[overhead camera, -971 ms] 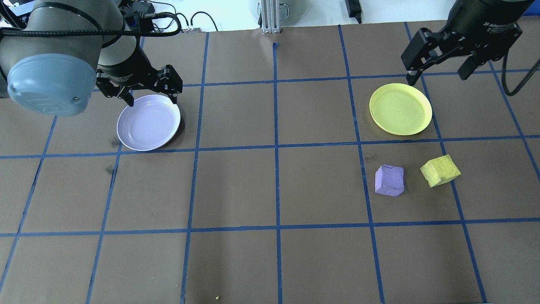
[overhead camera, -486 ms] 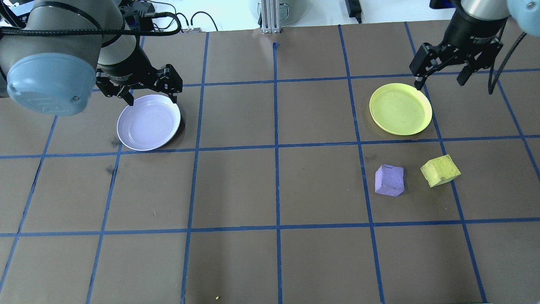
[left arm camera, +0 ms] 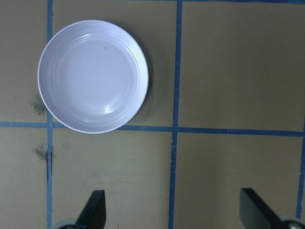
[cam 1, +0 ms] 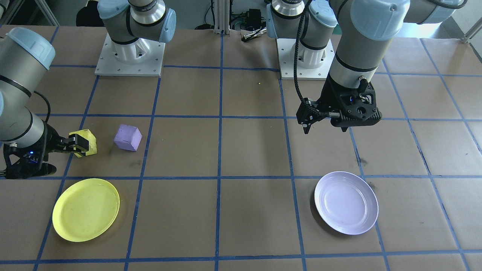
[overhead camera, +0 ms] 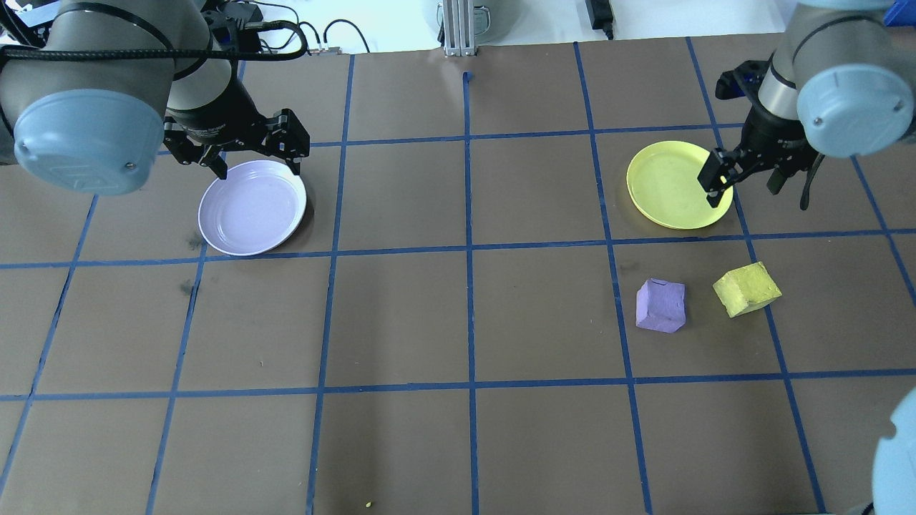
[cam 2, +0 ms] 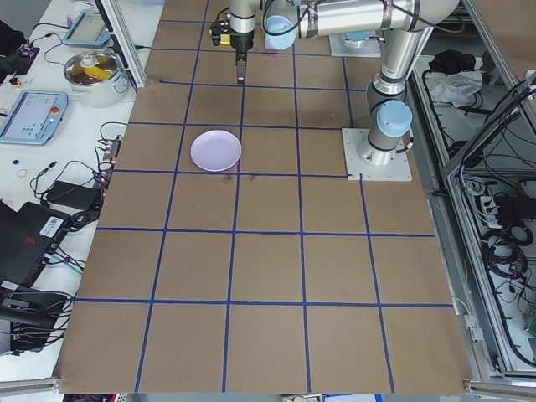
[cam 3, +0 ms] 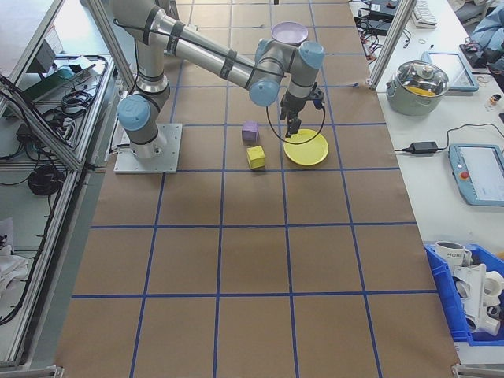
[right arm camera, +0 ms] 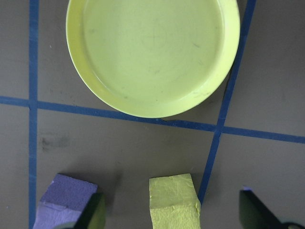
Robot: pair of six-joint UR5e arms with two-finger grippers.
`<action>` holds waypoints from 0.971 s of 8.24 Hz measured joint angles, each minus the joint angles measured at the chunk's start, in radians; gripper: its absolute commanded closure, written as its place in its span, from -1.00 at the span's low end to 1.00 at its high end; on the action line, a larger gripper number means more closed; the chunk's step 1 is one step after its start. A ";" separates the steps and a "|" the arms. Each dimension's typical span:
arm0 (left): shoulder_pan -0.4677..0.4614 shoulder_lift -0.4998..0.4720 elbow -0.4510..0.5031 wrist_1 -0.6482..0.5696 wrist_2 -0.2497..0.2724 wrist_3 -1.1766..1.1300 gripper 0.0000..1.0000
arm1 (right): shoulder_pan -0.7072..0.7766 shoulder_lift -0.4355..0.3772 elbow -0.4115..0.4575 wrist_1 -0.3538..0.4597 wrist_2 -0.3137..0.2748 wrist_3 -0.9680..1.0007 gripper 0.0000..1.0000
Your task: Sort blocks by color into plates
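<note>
A yellow block [overhead camera: 746,288] and a pale purple block [overhead camera: 660,306] lie side by side on the table, on the near side of the yellow plate [overhead camera: 673,182]. That plate holds nothing. My right gripper [overhead camera: 744,187] hangs open over its right rim. In the right wrist view the yellow block [right arm camera: 174,200] lies far below, between the spread fingers, with the purple block [right arm camera: 66,198] to its left. The lavender plate [overhead camera: 252,207] sits at the left and holds nothing. Above its far rim my left gripper [overhead camera: 255,163] is open and holds nothing.
Brown paper with a blue tape grid [overhead camera: 469,247] covers the table. The two arm bases [cam 1: 130,56] stand on the robot's side. Cables [overhead camera: 315,36] and a metal post [overhead camera: 458,28] line the far edge. A lidded pot [cam 3: 424,83] and a tablet [cam 3: 476,173] sit off the table.
My right arm has swung inward, and its open gripper has moved from beyond the yellow plate's far right edge to over its right rim, nearer the blocks. The left arm has not moved.
</note>
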 measured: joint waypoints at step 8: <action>0.000 -0.005 -0.002 0.000 0.002 -0.008 -1.00 | -0.088 -0.032 0.290 -0.220 -0.016 -0.216 -1.00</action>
